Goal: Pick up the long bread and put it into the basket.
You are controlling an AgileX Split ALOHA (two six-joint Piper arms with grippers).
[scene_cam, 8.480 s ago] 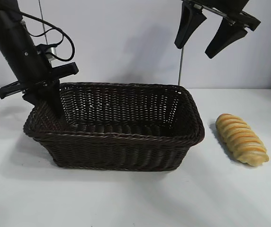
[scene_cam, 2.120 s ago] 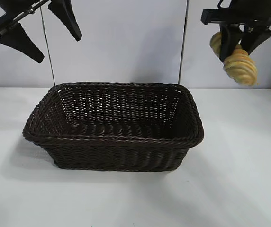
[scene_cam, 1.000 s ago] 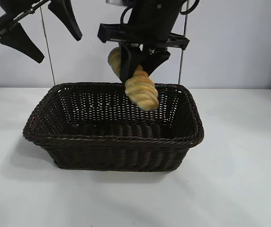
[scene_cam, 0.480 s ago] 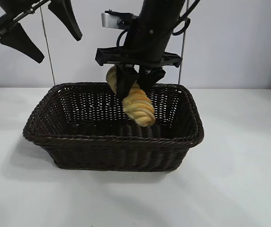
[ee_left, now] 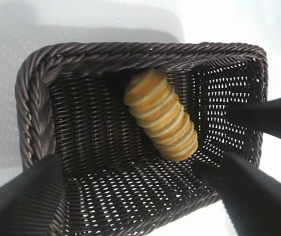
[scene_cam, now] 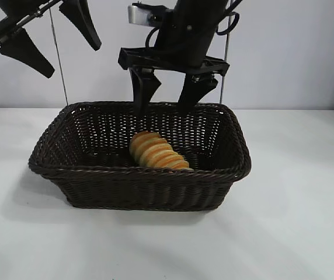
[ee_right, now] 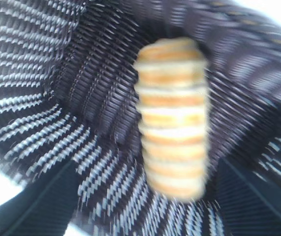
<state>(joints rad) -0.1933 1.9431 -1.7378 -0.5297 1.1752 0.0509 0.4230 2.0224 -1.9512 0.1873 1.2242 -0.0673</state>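
The near braided rim of the dark brown woven wicker basket [scene_cam: 143, 172] is hiding the lower edge of the ridged golden-yellow long bread [scene_cam: 155, 151]. At twelve o'clock, the exterior view's top edge is cropping both black arms. Motion blur is smearing the right wrist view.

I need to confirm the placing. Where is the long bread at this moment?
The long bread lies on the floor of the basket, near its middle in the exterior view, below the open right gripper.
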